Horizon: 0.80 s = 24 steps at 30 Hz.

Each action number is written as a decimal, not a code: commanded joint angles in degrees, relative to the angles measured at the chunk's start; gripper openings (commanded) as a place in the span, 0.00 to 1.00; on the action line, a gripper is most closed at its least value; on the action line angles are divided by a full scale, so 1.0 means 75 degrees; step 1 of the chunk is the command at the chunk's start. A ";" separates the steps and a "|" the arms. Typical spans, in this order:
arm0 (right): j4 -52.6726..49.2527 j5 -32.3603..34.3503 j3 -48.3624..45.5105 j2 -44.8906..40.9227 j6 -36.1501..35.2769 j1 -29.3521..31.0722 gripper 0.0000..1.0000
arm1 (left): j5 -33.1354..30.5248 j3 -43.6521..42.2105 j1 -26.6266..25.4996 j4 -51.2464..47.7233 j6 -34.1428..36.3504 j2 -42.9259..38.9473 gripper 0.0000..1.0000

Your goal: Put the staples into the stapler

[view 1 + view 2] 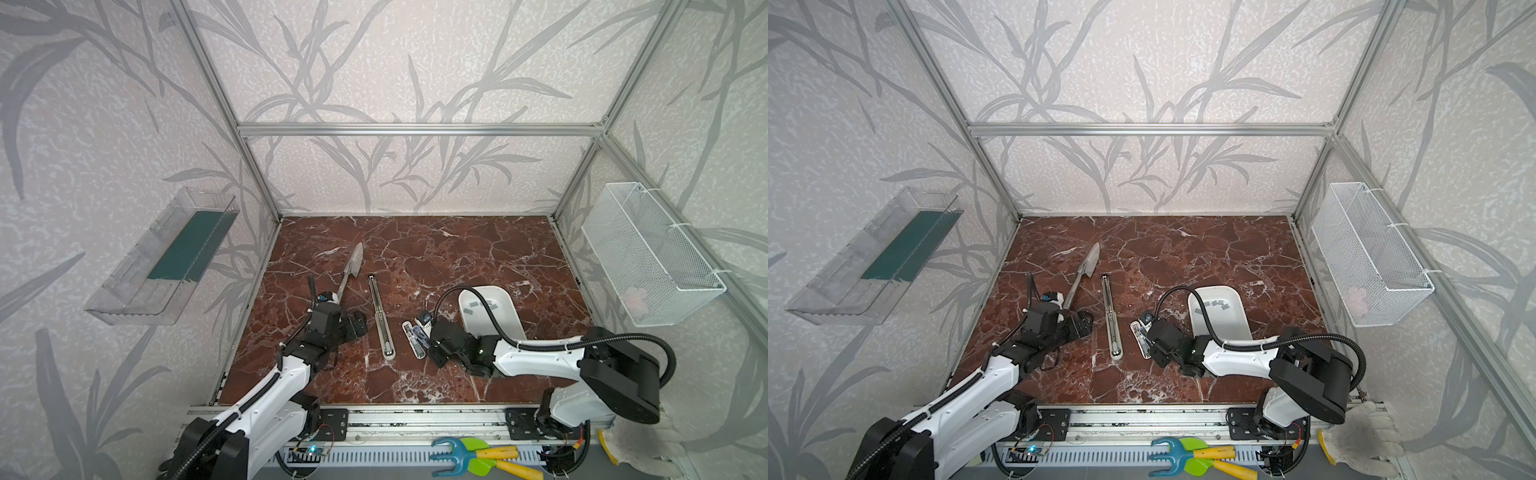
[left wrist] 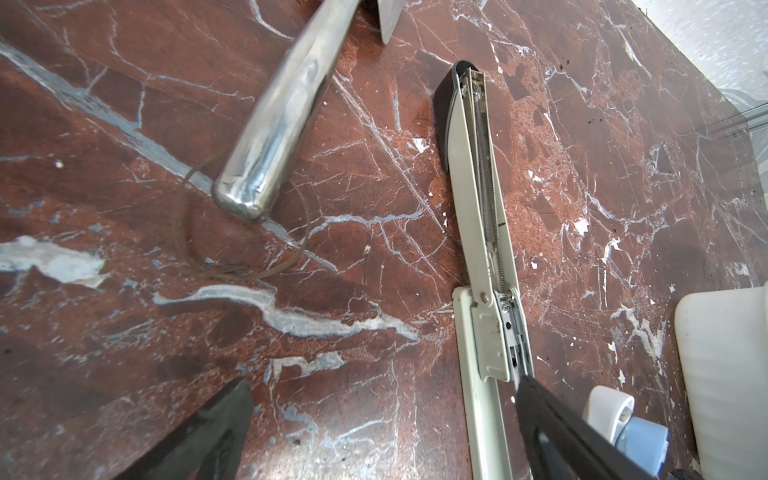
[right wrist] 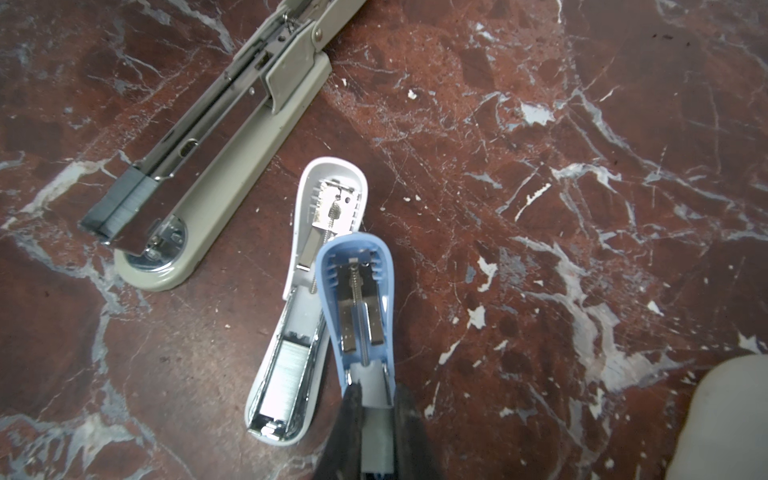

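Note:
Three staplers lie opened flat mid-table. The long grey stapler [image 1: 380, 316] [image 2: 482, 232] [image 3: 208, 137] has staples at its front end. The small white stapler [image 1: 413, 343] [image 3: 286, 374] has a strip in its channel. Beside it lies the blue stapler [image 3: 357, 299]. My right gripper [image 3: 378, 415] [image 1: 422, 334] is shut on a grey strip of staples [image 3: 376, 440], held over the blue stapler's channel. More staples [image 1: 471, 306] lie in the white tray [image 1: 505, 316]. My left gripper [image 2: 384, 382] [image 1: 359, 326] stands open and empty just left of the long stapler.
A metal trowel [image 1: 351, 270] [image 2: 282, 124] lies behind the left gripper, with a thin brown loop [image 2: 232, 270] near its handle. A clear bin [image 1: 166, 257] hangs on the left wall and a wire basket [image 1: 652, 257] on the right wall.

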 commanded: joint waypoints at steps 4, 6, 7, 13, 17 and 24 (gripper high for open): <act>-0.0055 0.0110 0.0011 0.0011 -0.0072 0.0032 0.06 | -0.0087 0.0001 0.0007 0.0063 -0.0013 -0.0040 0.99; -0.0051 0.0111 -0.0013 -0.0009 -0.0053 0.0039 0.06 | -0.0085 0.0006 0.0007 0.0063 -0.0014 -0.0046 0.99; -0.0050 0.0090 -0.0019 -0.0022 -0.0051 0.0037 0.05 | -0.0081 0.0004 0.0006 0.0063 -0.0013 -0.0046 0.99; -0.0118 -0.0030 -0.0036 -0.0149 0.0132 0.0052 0.05 | -0.0087 0.0003 0.0001 0.0060 -0.0013 -0.0044 0.99; -0.0132 -0.0054 -0.0108 -0.0222 0.0216 0.0068 0.05 | -0.0087 0.0006 0.0001 0.0054 -0.0018 -0.0046 0.99; -0.0158 -0.0042 -0.0205 -0.0246 0.0353 0.0088 0.05 | -0.0092 0.0000 0.0007 0.0069 -0.0013 -0.0040 0.99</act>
